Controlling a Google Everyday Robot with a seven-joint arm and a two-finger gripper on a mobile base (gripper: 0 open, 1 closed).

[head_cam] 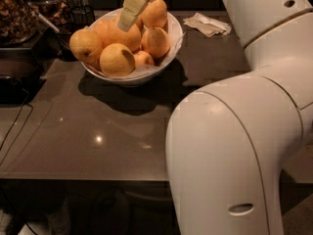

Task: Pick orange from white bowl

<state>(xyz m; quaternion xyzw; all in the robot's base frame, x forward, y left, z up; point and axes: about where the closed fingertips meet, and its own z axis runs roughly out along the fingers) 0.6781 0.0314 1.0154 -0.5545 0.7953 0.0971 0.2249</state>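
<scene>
The white bowl stands at the back of the dark table, piled with several oranges. The large deep-orange orange lies in the middle of the pile. A paler one sits in front, another at the left, and a small one is half hidden. My gripper reaches down from the top edge and its cream tip rests on or just above the top of the large orange. Its upper part is cut off by the frame.
My arm's big white links fill the right foreground. A crumpled napkin lies right of the bowl. A jar of brown snacks, a wire holder and a dark appliance crowd the left. A cable hangs at the left edge.
</scene>
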